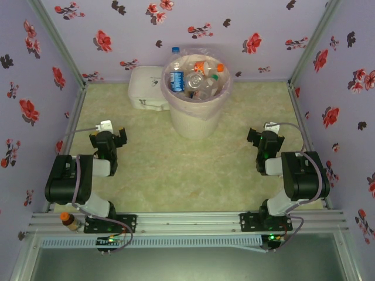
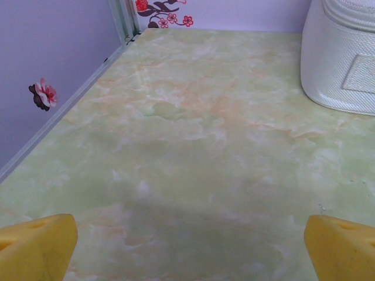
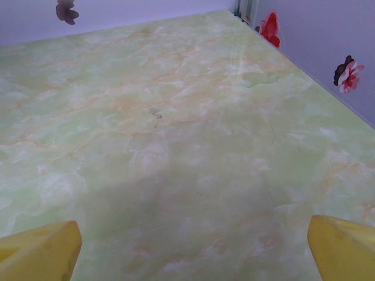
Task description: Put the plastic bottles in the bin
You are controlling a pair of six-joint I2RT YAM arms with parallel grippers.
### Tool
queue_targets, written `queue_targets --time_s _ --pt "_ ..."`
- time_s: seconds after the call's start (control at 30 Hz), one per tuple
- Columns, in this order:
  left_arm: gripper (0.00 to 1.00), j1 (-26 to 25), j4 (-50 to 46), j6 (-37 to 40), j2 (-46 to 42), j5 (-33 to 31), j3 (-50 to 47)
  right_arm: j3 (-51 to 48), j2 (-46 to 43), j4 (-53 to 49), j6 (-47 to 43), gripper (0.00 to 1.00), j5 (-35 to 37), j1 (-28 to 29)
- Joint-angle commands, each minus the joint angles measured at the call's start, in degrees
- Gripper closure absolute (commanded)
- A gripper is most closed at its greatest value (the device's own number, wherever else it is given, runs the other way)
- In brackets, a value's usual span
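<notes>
Evidently finished: plastic bottles [image 1: 196, 79] heaped inside bin [image 1: 198, 120], far centre; left gripper [image 1: 109, 133] and right gripper [image 1: 265, 137] hang either side, jaws wide, empty, likely because no loose bottle needs grasping

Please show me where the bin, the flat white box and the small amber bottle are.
bin [image 1: 196, 120]: top external view, on its outer white wall.
flat white box [image 1: 145, 89]: top external view, middle of its top.
small amber bottle [image 1: 68, 222]: top external view, on its body.
</notes>
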Motion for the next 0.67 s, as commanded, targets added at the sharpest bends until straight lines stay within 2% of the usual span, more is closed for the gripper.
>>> queue_targets --time_s 0.0,0.63 --pt "0.0 0.5 2.5 0.9 0.3 0.4 0.2 0.5 -0.3 2.5 -0.3 0.01 1.7 0.2" --pt "0.0 0.5 2.6 0.7 0.3 -0.1 0.0 0.7 -0.3 2.2 -0.4 0.01 1.7 0.2"
